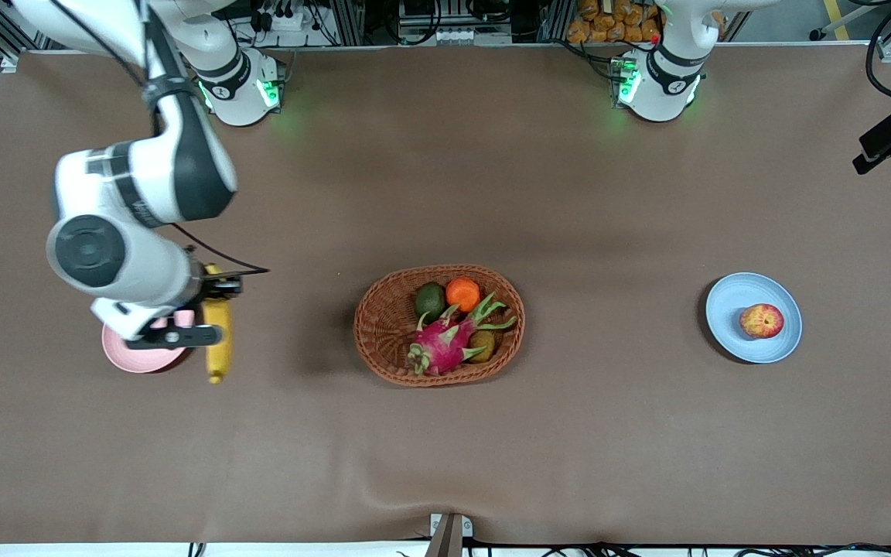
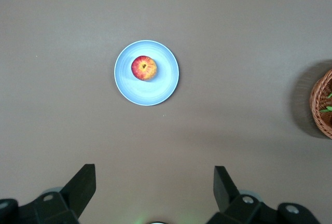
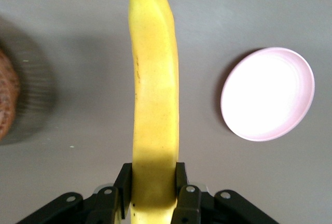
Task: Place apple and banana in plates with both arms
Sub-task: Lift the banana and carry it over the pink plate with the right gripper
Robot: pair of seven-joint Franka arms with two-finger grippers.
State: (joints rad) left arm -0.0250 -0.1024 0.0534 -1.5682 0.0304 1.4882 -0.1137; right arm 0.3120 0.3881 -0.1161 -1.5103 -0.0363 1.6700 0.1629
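One yellow banana (image 3: 154,105) clamped in right gripper (image 3: 152,187), dark-tipped; left gripper (image 2: 154,185) spread

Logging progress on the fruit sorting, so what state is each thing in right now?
apple: resting on the blue plate
banana: held up by the right gripper, not over the pink plate
pink plate: empty
left gripper: open, high over the table
basket: holding fruit

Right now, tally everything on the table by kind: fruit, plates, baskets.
Fruit: 6: apple, banana, avocado, orange, dragon fruit, brown kiwi-like fruit
Plates: 2: blue plate, pink plate
Baskets: 1: wicker basket
Total: 9
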